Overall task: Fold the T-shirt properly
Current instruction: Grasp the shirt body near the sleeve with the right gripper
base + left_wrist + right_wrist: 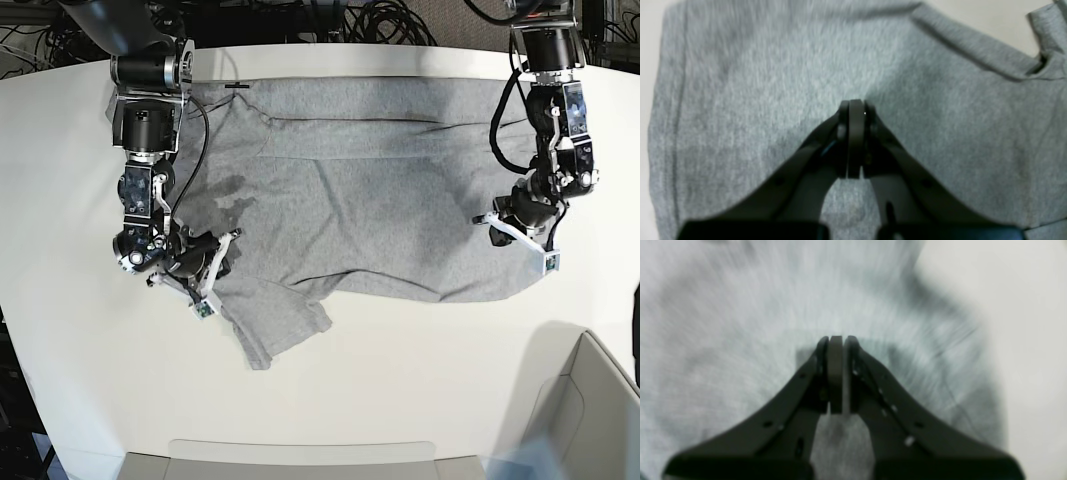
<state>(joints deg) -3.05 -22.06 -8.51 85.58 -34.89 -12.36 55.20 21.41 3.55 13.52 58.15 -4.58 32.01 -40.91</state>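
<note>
I see one T-shirt (370,190), heather grey and plain side up, spread across the far half of the white table (400,380), with one sleeve (275,320) sticking out toward the near edge. A small black mark (237,87) sits at its far edge.

I have two hands down over the cloth. My left hand (856,110) is at the shirt's edge on the right of the base view; from its wrist camera the fingers (857,133) are pressed together with grey fabric all around and under them, but I cannot tell whether any cloth is pinched between them.

My right hand (836,343) is at the opposite side, just beside the sleeve, low over the shirt. Its fingers (835,373) are also drawn together; that picture is blurred, so I cannot say if it has fabric caught.

A pale bin (570,420) sits at the near corner.
</note>
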